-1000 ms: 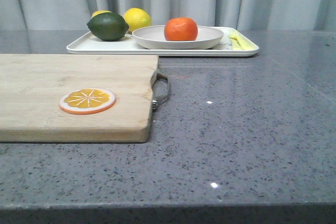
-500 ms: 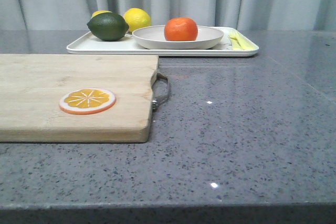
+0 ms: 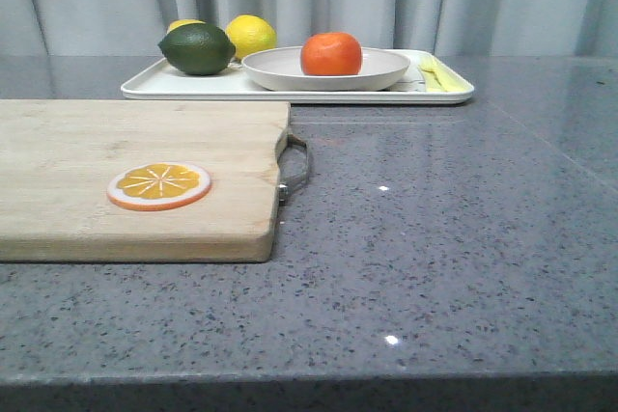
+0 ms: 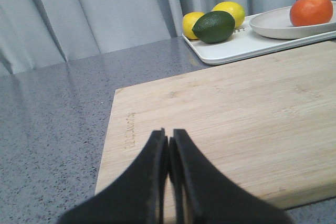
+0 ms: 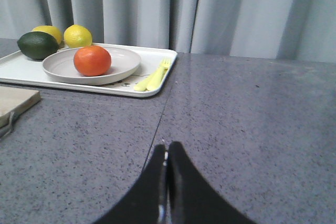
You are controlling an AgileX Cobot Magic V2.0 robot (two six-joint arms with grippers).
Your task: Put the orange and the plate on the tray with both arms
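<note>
The orange [image 3: 331, 53] sits in the off-white plate [image 3: 386, 69], and the plate rests on the white tray [image 3: 145, 89] at the back of the table. They also show in the right wrist view: orange [image 5: 92, 60], plate [image 5: 123, 64], tray [image 5: 16, 69]; and in the left wrist view: orange [image 4: 312, 10], plate [image 4: 270, 24], tray [image 4: 231, 53]. My left gripper [image 4: 168, 135] is shut and empty over the wooden cutting board [image 4: 236, 114]. My right gripper [image 5: 166, 145] is shut and empty over the bare grey counter. Neither gripper shows in the front view.
A dark green lime [image 3: 197, 48] and two yellow lemons [image 3: 250, 34] lie on the tray's left part. A yellow fork [image 3: 436, 72] lies at its right end. An orange slice disc [image 3: 159, 185] lies on the cutting board [image 3: 58, 142], whose metal handle [image 3: 295, 166] faces right.
The whole front view has shifted very slightly left and up. No object has moved on the table.
</note>
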